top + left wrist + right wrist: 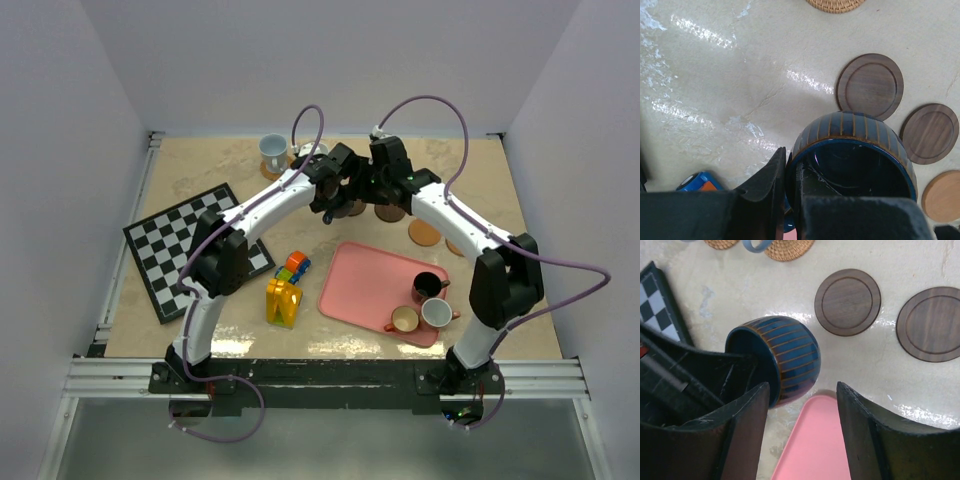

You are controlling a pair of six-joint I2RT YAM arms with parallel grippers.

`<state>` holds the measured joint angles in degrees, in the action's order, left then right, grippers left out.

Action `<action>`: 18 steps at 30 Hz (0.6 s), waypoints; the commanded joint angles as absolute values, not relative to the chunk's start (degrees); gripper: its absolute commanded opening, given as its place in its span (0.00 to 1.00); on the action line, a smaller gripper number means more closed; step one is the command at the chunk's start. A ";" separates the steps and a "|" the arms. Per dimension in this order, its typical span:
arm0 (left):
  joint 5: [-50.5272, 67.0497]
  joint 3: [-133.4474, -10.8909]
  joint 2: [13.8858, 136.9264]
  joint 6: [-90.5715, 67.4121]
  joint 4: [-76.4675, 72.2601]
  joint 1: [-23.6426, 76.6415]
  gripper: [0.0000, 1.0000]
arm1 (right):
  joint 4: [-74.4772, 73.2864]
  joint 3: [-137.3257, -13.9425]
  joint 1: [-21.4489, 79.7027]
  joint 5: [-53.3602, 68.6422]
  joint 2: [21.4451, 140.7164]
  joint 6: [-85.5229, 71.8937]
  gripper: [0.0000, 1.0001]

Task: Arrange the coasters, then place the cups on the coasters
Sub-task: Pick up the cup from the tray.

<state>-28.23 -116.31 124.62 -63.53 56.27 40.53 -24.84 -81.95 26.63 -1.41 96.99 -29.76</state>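
My left gripper (790, 167) is shut on the rim wall of the navy striped cup (855, 132), one finger inside and one outside, and the cup hangs tilted above the table. In the right wrist view the same navy cup (792, 355) is just left of my right gripper (802, 390), which is open with only the pink tray (815, 445) below its fingers. Two dark brown coasters (870, 86) (930, 133) and a tan coaster (942, 196) lie bare beyond the cup. A pale blue cup (272, 150) stands on a woven coaster at the back.
The pink tray (365, 275) holds a black cup (428, 284), a tan cup (404, 320) and a grey-white cup (436, 313). A checkerboard (170, 245) lies at the left, with colourful toy blocks (285, 290) beside it. Both arms meet at the back centre.
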 commanded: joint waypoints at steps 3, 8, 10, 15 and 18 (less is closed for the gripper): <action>-25.85 -115.84 121.55 -67.94 52.82 40.25 0.00 | -21.54 -86.13 26.98 -0.80 100.89 -29.62 0.60; -26.10 -115.23 120.59 -68.99 52.21 40.17 0.00 | -23.91 -88.33 26.98 -2.19 105.73 -27.25 0.51; -25.93 -114.35 119.89 -69.34 51.51 40.17 0.00 | -23.82 -88.42 26.98 -2.98 106.69 -26.55 0.42; -23.30 -110.49 117.08 -69.08 47.56 40.17 0.00 | -24.08 -91.49 26.98 -3.16 109.42 -25.40 0.24; -21.98 -108.90 115.84 -68.82 46.15 40.17 0.00 | -24.17 -93.69 26.98 -2.90 110.56 -24.79 0.12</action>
<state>-25.21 -109.71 123.44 -67.00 51.00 40.12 -26.57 -88.49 27.73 -1.78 109.62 -25.30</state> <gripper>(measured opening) 0.105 0.366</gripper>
